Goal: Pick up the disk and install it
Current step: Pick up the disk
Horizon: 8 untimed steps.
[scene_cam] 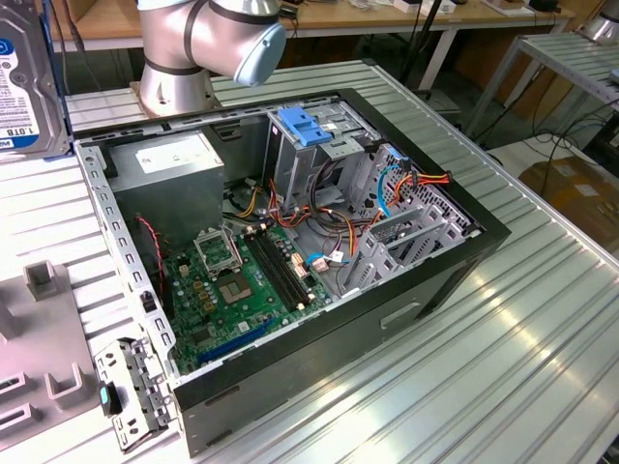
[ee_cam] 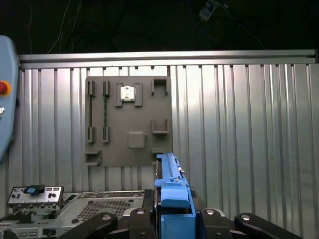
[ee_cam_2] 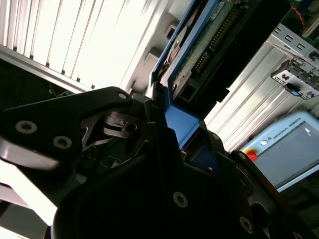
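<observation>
The disk (scene_cam: 24, 87), silver-grey with a white-and-blue label, hangs upright in the air at the exterior view's left edge, above the table and apart from the open computer case (scene_cam: 464, 253). In the first wrist view the disk (ee_cam: 169, 172) stands edge-on with its blue side rail toward the camera, and my gripper (ee_cam: 172, 216) is shut on it from both sides. In the second wrist view the disk (ee_cam_2: 199, 47) shows its green circuit board and blue rail, and the black fingers (ee_cam_2: 124, 124) of my gripper (ee_cam_2: 172, 127) clamp its lower end.
Inside the case are a grey power-supply box (scene_cam: 179, 164), a metal drive cage with a blue latch (scene_cam: 305, 126), cables and a green motherboard (scene_cam: 232, 285). A grey fixture plate (ee_cam: 128, 122) lies on the ribbed table. A teach pendant (ee_cam_2: 291, 149) rests beside the case.
</observation>
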Available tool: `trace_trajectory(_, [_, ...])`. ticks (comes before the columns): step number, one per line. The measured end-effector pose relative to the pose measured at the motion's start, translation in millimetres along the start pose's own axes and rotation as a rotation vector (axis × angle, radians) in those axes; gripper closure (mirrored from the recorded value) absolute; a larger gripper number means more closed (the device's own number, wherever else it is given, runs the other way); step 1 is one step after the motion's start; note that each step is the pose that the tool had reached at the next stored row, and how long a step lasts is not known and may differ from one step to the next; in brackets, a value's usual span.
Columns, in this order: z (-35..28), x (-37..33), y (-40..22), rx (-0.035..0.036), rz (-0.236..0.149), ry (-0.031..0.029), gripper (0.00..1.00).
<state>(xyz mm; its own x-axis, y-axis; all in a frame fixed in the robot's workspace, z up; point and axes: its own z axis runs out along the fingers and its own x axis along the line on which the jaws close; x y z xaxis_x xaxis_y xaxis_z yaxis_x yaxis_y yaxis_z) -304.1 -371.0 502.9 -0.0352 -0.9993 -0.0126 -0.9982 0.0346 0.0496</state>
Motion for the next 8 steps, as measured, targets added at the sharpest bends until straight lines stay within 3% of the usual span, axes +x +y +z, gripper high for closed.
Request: trace_trajectory(8, [-0.9,-0.7,-18.8,-0.0067,0.0,0.0002,0.63])
